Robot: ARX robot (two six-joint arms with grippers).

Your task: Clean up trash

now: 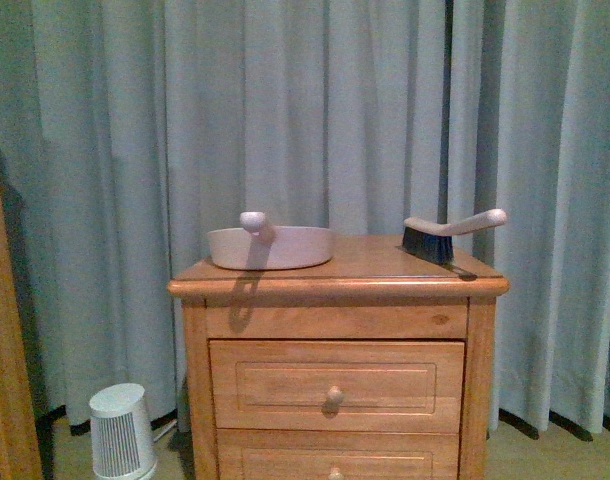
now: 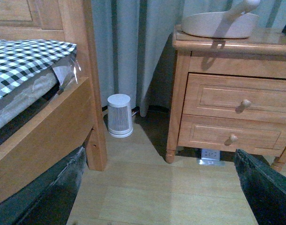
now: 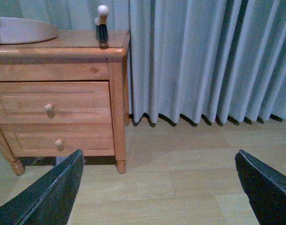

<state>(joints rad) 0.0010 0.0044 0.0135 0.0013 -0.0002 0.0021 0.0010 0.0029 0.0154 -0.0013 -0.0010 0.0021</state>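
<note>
Only left wrist view shows the checked bedding (image 2: 21,58); left pincer (image 2: 160,154) and right pincer (image 3: 159,152) gape empty.

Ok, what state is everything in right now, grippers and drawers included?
Left gripper: open, empty.
Right gripper: open, empty.
Dustpan: resting on the nightstand, untouched.
Brush: lying on the nightstand, bristles down.
Top drawer: shut.
Lower drawer: shut.
Curtains: drawn closed.
White floor appliance: upright.
Trash: not visible in any view.
</note>
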